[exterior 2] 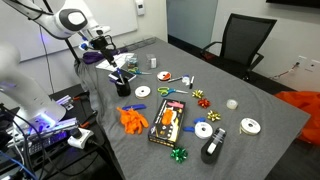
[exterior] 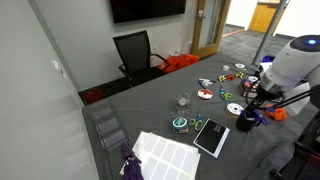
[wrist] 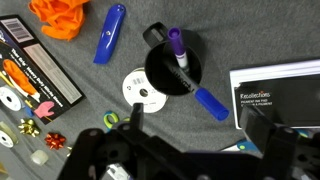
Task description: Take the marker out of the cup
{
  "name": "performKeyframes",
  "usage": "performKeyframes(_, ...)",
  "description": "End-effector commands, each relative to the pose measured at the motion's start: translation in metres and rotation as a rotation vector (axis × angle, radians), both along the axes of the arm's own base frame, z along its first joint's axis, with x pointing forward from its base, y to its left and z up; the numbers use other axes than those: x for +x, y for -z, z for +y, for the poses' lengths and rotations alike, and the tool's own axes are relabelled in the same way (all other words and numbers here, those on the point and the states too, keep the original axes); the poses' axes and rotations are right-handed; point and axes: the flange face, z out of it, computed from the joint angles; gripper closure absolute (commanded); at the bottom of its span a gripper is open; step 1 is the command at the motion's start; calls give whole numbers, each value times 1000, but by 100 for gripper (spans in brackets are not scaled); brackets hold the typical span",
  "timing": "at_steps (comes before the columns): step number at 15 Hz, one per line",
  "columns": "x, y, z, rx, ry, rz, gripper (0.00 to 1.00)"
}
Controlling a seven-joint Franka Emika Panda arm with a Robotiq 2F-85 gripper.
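Note:
The black cup (wrist: 166, 68) stands on the grey table, seen from above in the wrist view. A marker (wrist: 181, 62) with a purple end and another with a blue end lean in it, and the blue end reaches over the rim toward my fingers. My gripper (wrist: 200, 125) is open and empty, above the cup with its fingers on either side of the blue end. The cup (exterior: 246, 122) (exterior 2: 123, 88) and the gripper (exterior: 250, 102) (exterior 2: 116, 68) show in both exterior views.
A loose blue utility knife (wrist: 110, 32), a white spool (wrist: 140, 92), an orange object (wrist: 65, 15), a "Recollections" book (wrist: 275, 90) and a black box (wrist: 30, 70) surround the cup. A clear glass (exterior: 183, 100), a tape roll (exterior: 180, 124) and a chair (exterior: 135, 50) stand farther off.

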Motion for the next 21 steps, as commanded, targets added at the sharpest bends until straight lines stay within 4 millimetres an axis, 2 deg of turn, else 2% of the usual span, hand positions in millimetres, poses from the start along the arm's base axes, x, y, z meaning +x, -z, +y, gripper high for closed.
performKeyframes(1, 6, 16, 8, 41, 6, 12, 0)
performKeyframes(8, 21, 23, 15, 72, 74, -12, 0)
performKeyframes(14, 36, 24, 11, 27, 116, -73, 0)
performKeyframes(21, 32, 50, 7, -13, 72, -61, 0)
